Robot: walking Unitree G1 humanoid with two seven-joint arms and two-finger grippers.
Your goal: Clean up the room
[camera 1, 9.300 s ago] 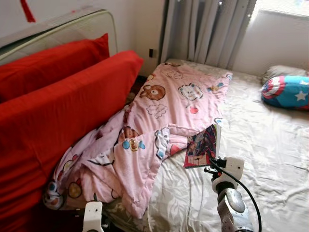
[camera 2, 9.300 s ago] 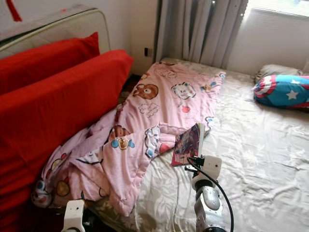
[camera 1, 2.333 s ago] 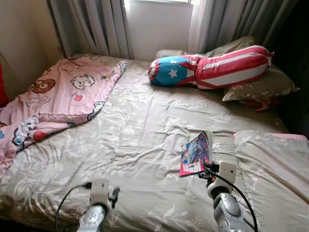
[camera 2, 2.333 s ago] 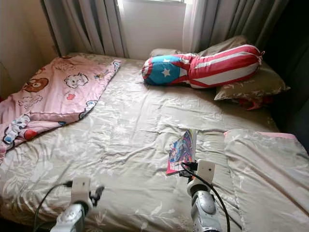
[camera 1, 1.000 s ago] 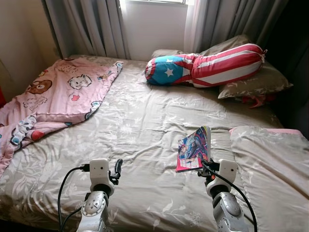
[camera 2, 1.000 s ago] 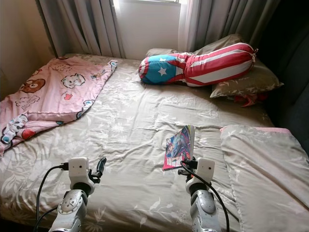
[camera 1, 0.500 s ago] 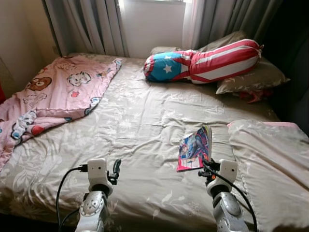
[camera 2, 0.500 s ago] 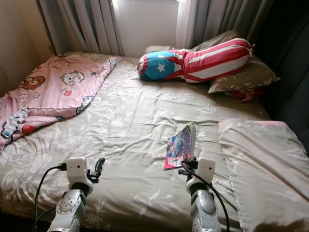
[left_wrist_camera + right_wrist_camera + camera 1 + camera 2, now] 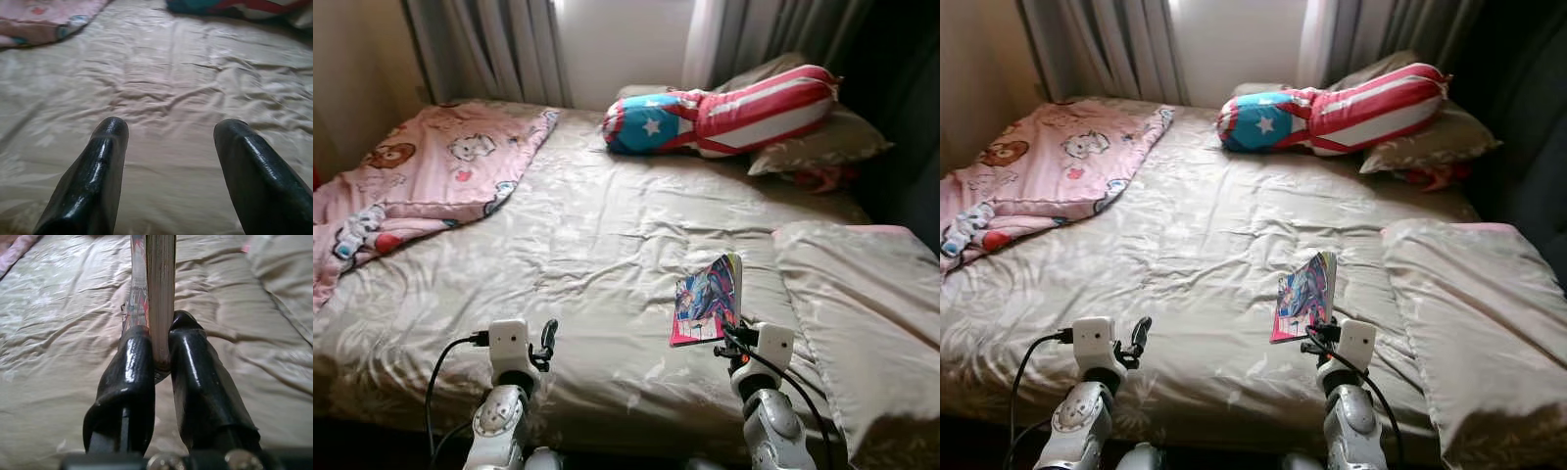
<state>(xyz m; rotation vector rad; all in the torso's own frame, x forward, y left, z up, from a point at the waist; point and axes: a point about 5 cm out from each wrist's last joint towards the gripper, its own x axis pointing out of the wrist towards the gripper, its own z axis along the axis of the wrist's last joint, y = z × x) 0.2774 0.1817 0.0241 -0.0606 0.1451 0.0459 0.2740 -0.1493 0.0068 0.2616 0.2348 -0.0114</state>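
Camera view pulled back from bed [image 9: 587, 245] since half second ago; right gripper [image 9: 161, 350] clamped on comic book [image 9: 707, 299], upright above bedsheet; left gripper [image 9: 168, 129] spread wide, holding nothing.

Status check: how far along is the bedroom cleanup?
In hand: the right claw is clamped on the comic book, held upright above the bed. The left claw is open and empty. Left: the book is not yet put away, and the pink blanket lies crumpled.

No words or numbers can be read; the book's [image 9: 707, 300] cover shows only a colourful, blurred picture.
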